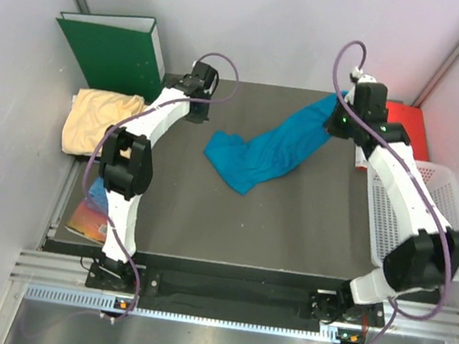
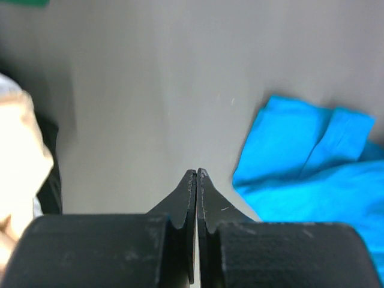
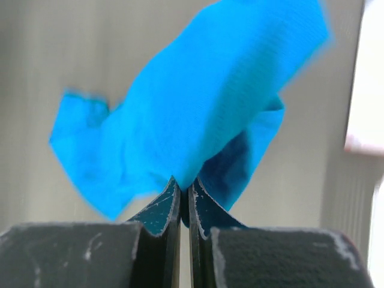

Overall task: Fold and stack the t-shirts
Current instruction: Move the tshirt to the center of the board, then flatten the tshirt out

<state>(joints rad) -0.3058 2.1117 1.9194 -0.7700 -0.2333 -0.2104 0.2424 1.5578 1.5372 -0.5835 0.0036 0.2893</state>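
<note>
The teal-blue t-shirt (image 1: 268, 150) lies crumpled in a long band across the back of the dark mat (image 1: 231, 224). Its far right end is lifted, with my right gripper (image 1: 337, 119) (image 3: 185, 183) shut on that cloth (image 3: 198, 102). The pale yellow-orange t-shirt (image 1: 100, 120) lies folded on the mat at the back left and shows at the left edge of the left wrist view (image 2: 18, 162). My left gripper (image 1: 198, 115) (image 2: 197, 171) hangs over bare mat between the two shirts, shut and holding nothing. The teal shirt (image 2: 306, 162) is to its right.
A green binder (image 1: 114, 49) stands at the back left behind the yellow shirt. A red folder (image 1: 411, 129) and a white mesh basket (image 1: 420, 216) lie along the right side. A colourful booklet (image 1: 91, 212) lies at the mat's left edge.
</note>
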